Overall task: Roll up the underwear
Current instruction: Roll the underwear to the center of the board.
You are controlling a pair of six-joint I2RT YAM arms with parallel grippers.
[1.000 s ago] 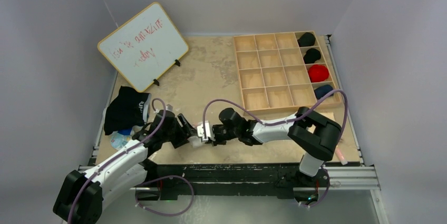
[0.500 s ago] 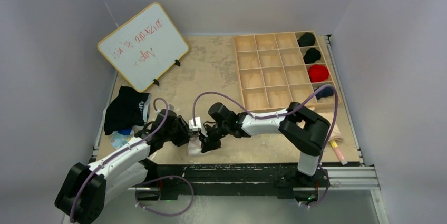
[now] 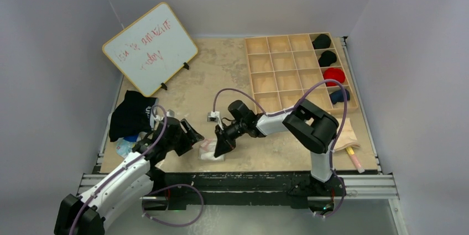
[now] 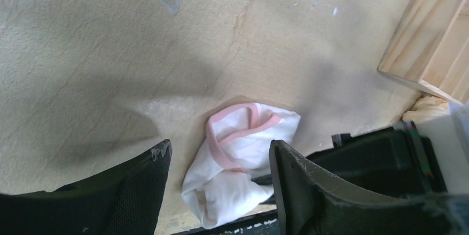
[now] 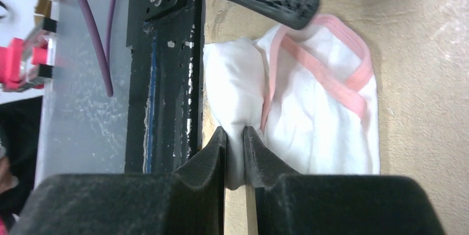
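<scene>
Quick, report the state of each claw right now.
Left claw: open, holding nothing.
Right claw: closed, pinching a fold of the white underwear.

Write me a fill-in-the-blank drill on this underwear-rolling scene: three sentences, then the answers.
The right gripper is shut on a fold of the white underwear, which has ____ trim.
The left gripper, beside it, holds nothing and has its jaws ____.
In the wooden tray, the roll between the black rolls and the blue roll is ____.
Missing words: pink; open; red.
</scene>
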